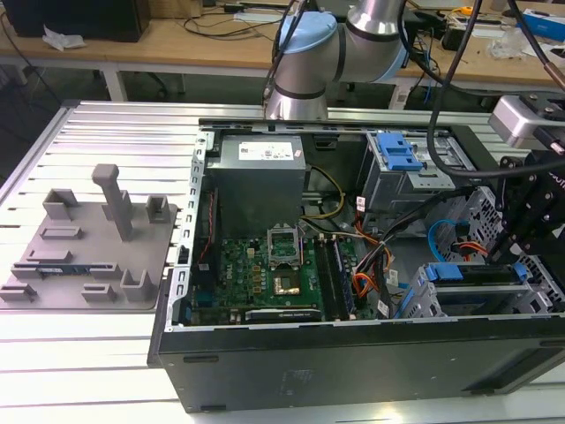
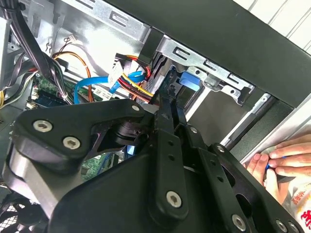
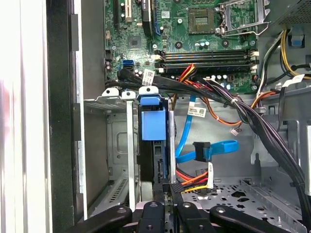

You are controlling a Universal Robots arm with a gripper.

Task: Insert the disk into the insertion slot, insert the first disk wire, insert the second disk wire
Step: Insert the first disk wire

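Toward the exterior view's lower right, the disk stands on edge in the slot, its blue carrier apparently guiding it between the cage walls. In the first wrist view the gripper sits at the disk's end, lined up along it. Whether it grips, I cannot tell. A blue wire lies unplugged beside it.

My gripper hangs inside the open computer case, at the exterior view's right, just above the insertion slot. The disk sits in that slot with its blue carrier end showing. A blue cable loops near it. The motherboard lies mid-case, with the power supply behind it. A grey fixture plate rests on the slatted table, well apart on the exterior view's left.
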